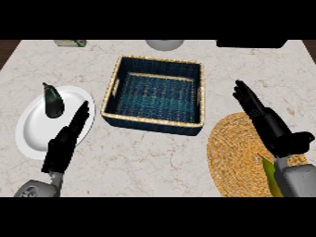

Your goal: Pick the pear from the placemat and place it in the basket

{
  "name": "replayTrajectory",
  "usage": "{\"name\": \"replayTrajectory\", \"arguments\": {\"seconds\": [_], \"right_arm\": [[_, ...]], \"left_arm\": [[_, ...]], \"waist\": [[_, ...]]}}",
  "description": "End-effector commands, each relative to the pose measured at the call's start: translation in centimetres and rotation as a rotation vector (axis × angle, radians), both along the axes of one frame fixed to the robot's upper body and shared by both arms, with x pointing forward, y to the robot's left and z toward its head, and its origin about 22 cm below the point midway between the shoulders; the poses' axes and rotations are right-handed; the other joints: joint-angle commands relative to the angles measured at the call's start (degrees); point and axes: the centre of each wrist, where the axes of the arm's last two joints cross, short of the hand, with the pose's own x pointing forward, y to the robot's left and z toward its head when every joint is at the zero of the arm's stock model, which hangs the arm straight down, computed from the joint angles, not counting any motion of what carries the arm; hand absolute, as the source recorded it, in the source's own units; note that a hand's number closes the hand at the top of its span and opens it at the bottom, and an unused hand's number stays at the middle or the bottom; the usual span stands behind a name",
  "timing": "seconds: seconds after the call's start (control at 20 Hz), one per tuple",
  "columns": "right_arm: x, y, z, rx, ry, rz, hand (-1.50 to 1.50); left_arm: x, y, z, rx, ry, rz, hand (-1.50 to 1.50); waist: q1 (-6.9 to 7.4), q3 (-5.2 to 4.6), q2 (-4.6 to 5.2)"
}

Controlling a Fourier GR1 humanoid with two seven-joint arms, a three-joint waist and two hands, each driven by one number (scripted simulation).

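Above the near-right round straw placemat [232,150], the right hand [280,136] hangs released. A yellow-green pear [269,178] shows beside its wrist.

On my screen, both of my arms share one colour scheme. My left hand [64,144] is matte black all over, long and narrow, with slim segmented fingers running out from a blockier palm. My right hand [273,126] is the same black, and here I can make out a short, thick thumb [302,138] at its side. Behind each wrist the black gives way to pale grey. The left forearm [35,189] is a small rounded shell, and the right forearm [304,179] is a broader, smooth casing with soft edges.
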Motion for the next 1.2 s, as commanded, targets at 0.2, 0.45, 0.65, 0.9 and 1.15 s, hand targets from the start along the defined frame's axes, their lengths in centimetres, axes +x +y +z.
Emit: {"name": "replayTrajectory", "arguments": {"seconds": [0.2, 0.45, 0.65, 0.9, 1.15], "right_arm": [[2.8, -0.4, 1.7, 0.433, 0.052, 0.294, 1.5], [-0.8, 3.7, 0.8, 0.452, 0.071, 0.679, 1.5], [-2.9, 2.1, 4.6, 0.219, 0.056, 0.574, -1.5], [-0.6, -2.8, 12.4, -0.295, -0.091, 0.404, -1.5], [0.4, -7.6, 20.4, -0.593, -0.134, 0.335, -1.5]], "left_arm": [[-3.6, 1.9, -4.3, -0.085, 0.313, 0.178, 0.0], [-5.0, 5.2, -4.6, -0.095, 0.439, 0.216, 0.0], [-5.8, 5.9, -3.5, -0.116, 0.434, 0.244, 0.0], [-4.9, 5.2, -3.4, -0.131, 0.434, 0.247, 0.0], [-5.4, 5.6, -2.8, -0.114, 0.429, 0.217, 0.0]], "waist": [[0.16, -0.28, 1.6], [-2.26, -0.45, 0.56], [-2.97, -0.52, 0.11], [-3.25, -0.65, 0.3], [-1.48, -0.51, 0.65]]}}
